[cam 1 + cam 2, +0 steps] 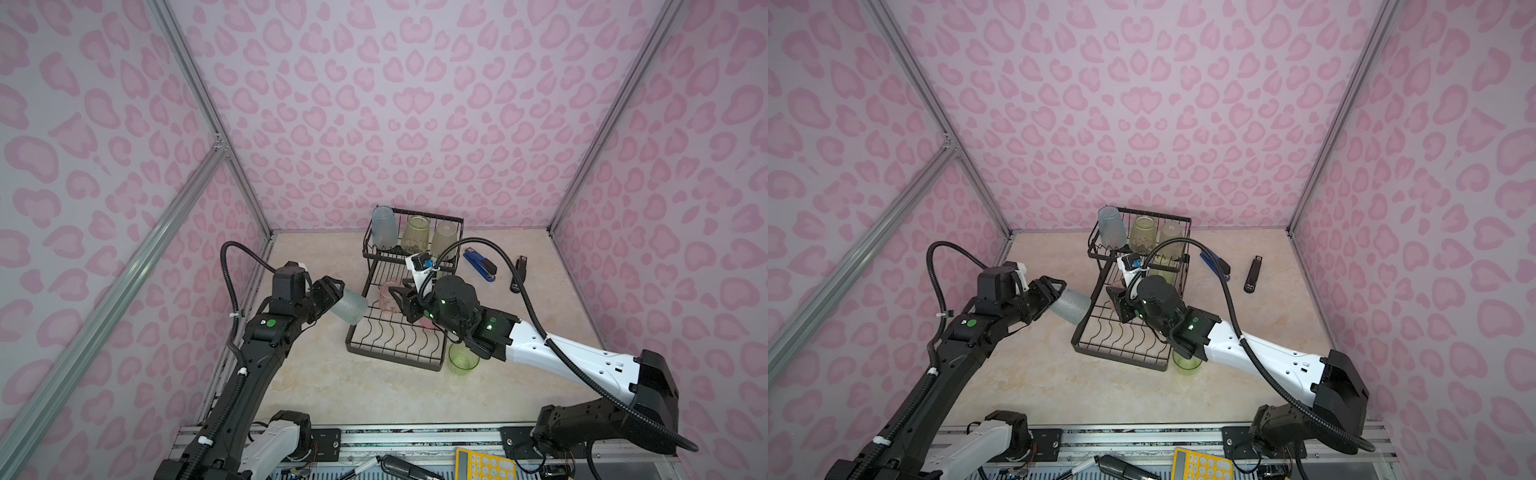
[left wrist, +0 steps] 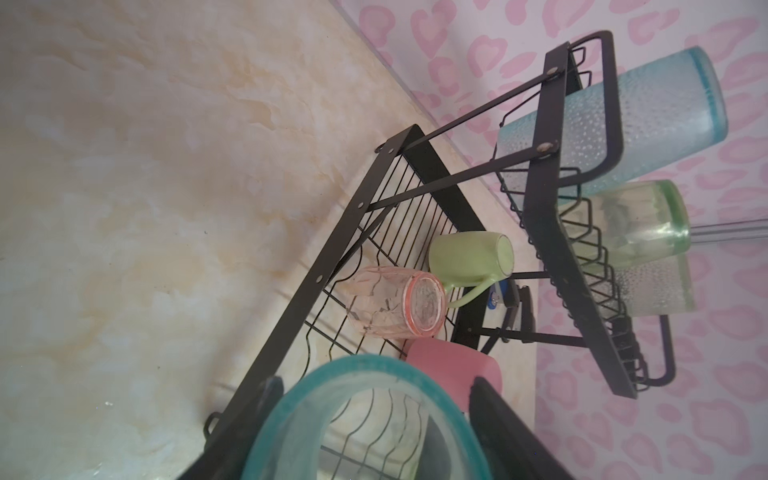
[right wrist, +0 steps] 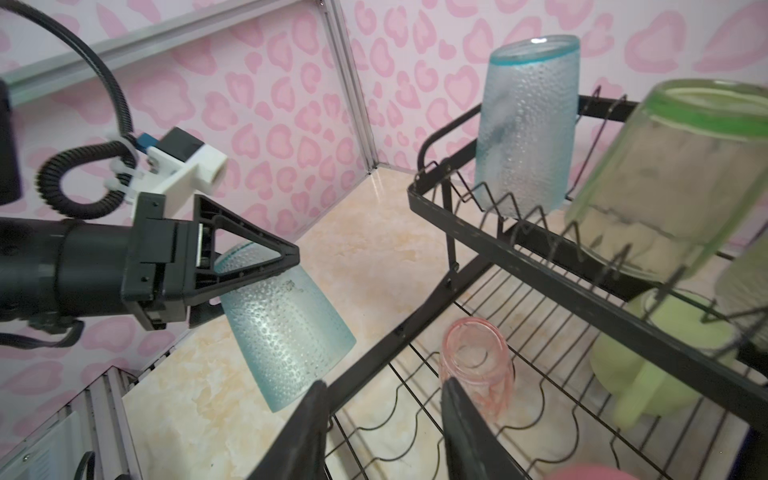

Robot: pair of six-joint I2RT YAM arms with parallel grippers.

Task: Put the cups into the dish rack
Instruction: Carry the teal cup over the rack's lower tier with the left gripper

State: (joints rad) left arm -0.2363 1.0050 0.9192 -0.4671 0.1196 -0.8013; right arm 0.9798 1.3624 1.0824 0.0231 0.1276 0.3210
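Note:
My left gripper (image 1: 338,299) (image 2: 376,395) is shut on a dimpled blue cup (image 1: 352,307) (image 3: 282,332), tilted at the left rim of the black dish rack (image 1: 353,345) (image 1: 1077,343). My right gripper (image 1: 401,297) (image 3: 384,415) hangs open over the lower tray with nothing between its fingers. Just beyond it a clear pink cup (image 3: 478,353) (image 2: 390,307) stands upside down, beside a pale-green mug (image 2: 465,257) and a solid pink cup (image 2: 449,361). The raised basket holds blue (image 1: 384,227), green (image 1: 415,235) and beige (image 1: 444,239) cups.
A bright green cup (image 1: 462,358) stands on the table at the rack's near right corner, under my right forearm. A blue stapler (image 1: 480,264) and a black stapler (image 1: 519,274) lie right of the rack. The wavy dividers (image 1: 395,336) at the tray's near end hold nothing.

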